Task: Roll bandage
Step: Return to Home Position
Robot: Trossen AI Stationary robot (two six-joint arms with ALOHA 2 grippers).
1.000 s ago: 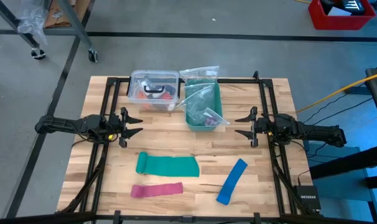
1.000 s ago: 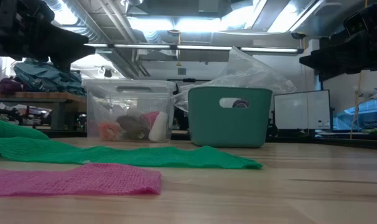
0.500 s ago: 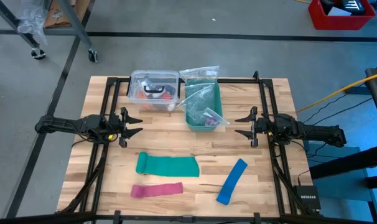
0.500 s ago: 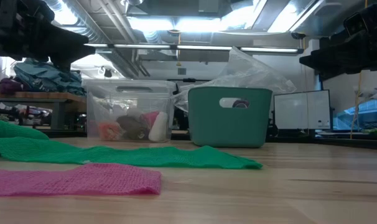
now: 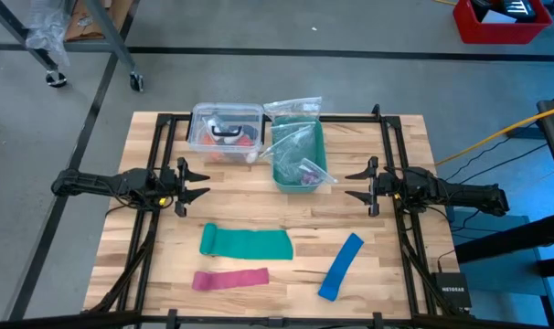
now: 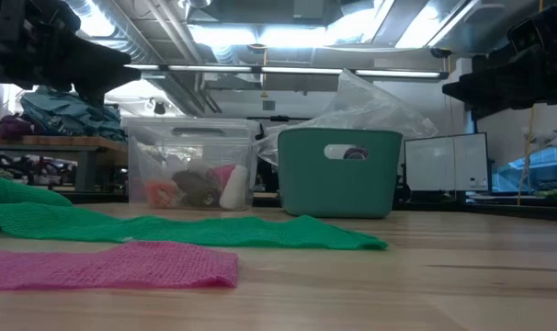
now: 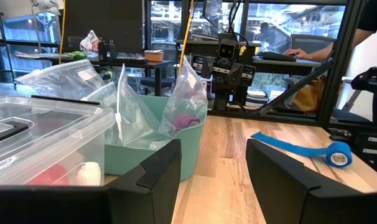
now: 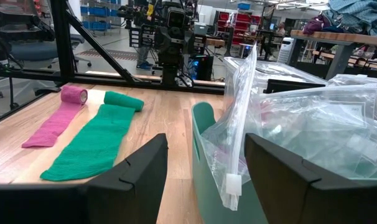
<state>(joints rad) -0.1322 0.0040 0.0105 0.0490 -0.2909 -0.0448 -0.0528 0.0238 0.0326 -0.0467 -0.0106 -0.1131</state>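
**A:** High view first. The left gripper (image 5: 202,183) sits centre-left and the right gripper (image 5: 350,185) centre-right, both spread wide and holding nothing.

**B:** And the bandage (image 5: 306,171)?

**A:** It's in three strips, green, pink and blue, partly unrolled on the table, lower middle of the frame.

**B:** Low view: the bin is just right of centre, smooth hard plastic, with the crinkly bag poking above its rim. The pink strip (image 6: 113,265) lies lower left, flat and coarse-woven.

**A:** In the left wrist view, past wide-open fingers, the blue strip shows with one end still rolled.

**B:** How will it handle?

**A:** Light, soft and squashy, I'd say. The film looks slippery, so pinch the bag's stiffer zip edge, or take the bare roll across its round sides.

**B:** Right wrist view, fingers wide again. The zip edge stands upright in the bin, and the green strip (image 8: 89,140) lies stretched out on the wooden table (image 8: 170,124).
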